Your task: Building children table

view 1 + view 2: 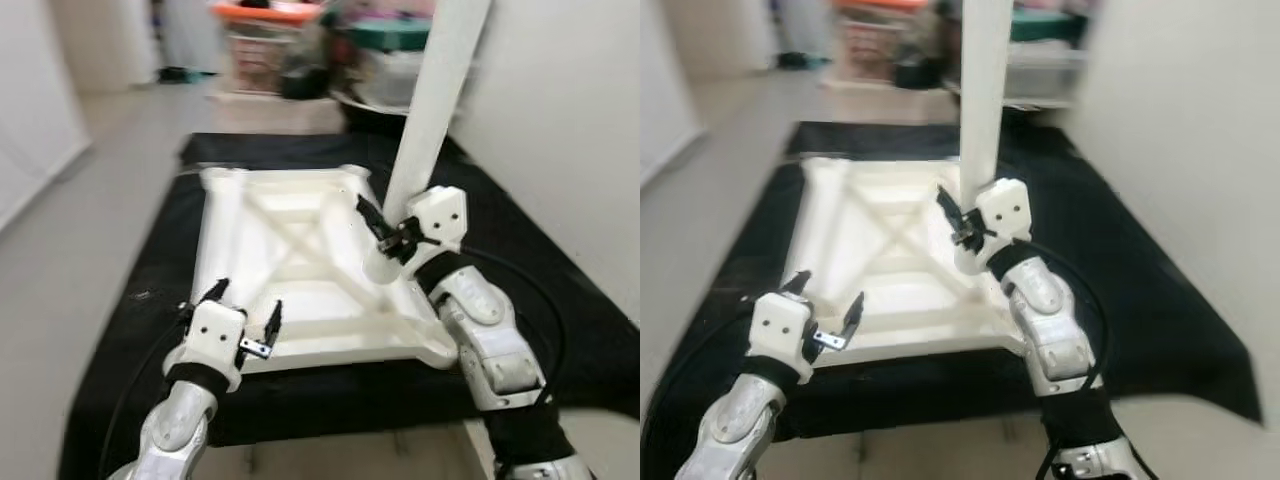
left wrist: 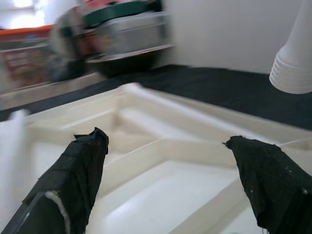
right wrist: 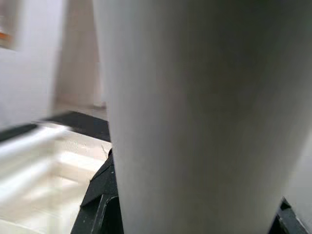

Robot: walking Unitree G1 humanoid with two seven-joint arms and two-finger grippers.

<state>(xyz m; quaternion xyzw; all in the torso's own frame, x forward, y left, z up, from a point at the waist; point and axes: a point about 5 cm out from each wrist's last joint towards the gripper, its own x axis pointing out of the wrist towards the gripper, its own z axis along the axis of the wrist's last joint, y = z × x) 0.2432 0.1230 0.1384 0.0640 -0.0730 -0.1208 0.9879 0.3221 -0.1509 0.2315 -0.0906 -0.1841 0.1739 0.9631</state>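
The white table leg [image 1: 430, 120] is gripped upright by the right hand [image 1: 385, 232], over the overturned tabletop [image 1: 300, 270] on the black mat [image 1: 150, 300]. The left hand [image 1: 245, 320] is held open at the tabletop's near edge.

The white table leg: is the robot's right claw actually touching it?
Touching. In the right wrist view the table leg sits between the black fingers, and in the left eye view the right gripper hugs its base.
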